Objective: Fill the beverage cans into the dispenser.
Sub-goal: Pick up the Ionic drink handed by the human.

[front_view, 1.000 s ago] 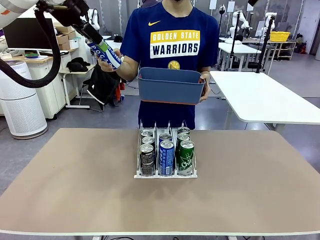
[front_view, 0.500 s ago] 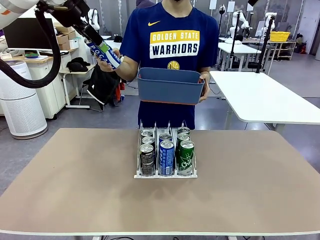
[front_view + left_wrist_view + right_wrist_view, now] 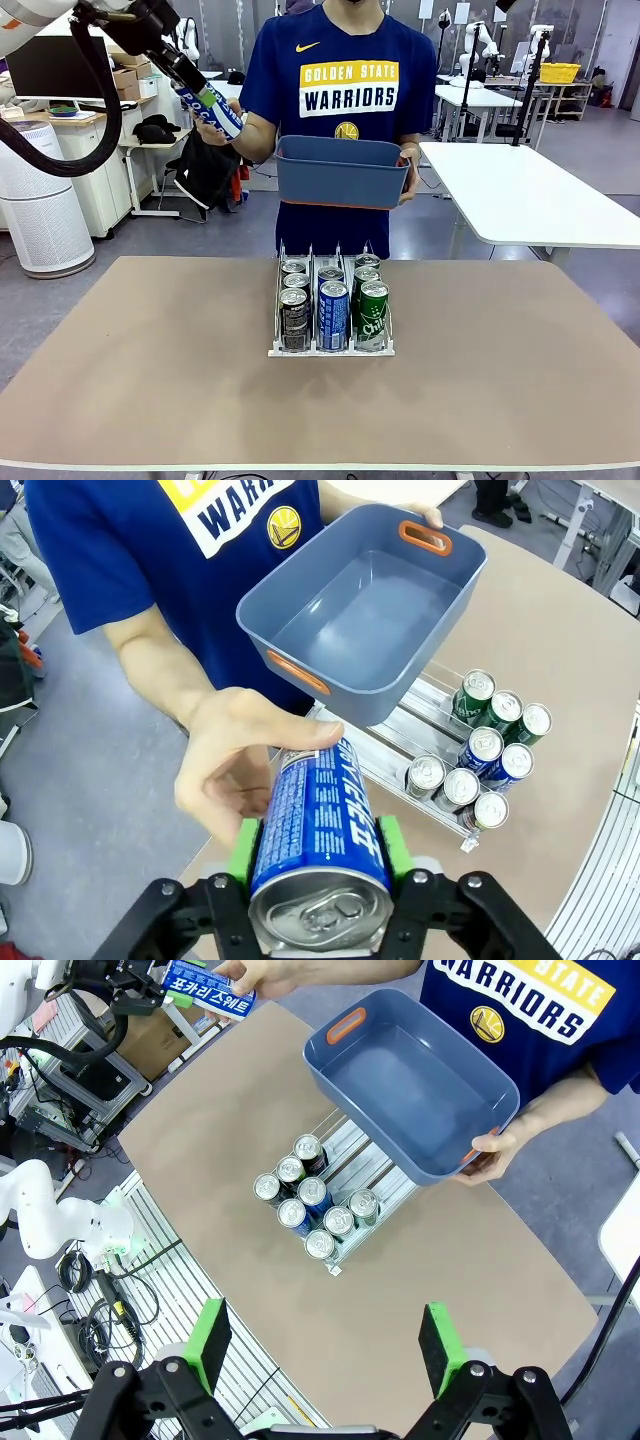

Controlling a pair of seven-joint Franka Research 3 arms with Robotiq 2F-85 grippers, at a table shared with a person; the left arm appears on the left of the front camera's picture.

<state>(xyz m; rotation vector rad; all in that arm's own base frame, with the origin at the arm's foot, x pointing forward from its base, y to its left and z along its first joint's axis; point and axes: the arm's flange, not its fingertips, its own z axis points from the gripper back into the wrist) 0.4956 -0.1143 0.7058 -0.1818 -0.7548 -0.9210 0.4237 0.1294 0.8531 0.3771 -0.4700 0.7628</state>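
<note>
A blue Pocari Sweat can is held high at the far left, tilted. My left gripper is shut on it, green pads pressed to both sides. The person's hand still cups the can's far end. On the table stands the dispenser with black, blue and green cans in the front part of its three lanes. My right gripper hangs open high above the table, holding nothing.
The person stands at the far side and holds an empty dark blue tub above the dispenser's back end with the other hand. The brown table is bare around the dispenser. A white table stands at the back right.
My left gripper has shut on the blue can in the person's hand. The can has barely shifted, and the right arm and the tub stay put.
</note>
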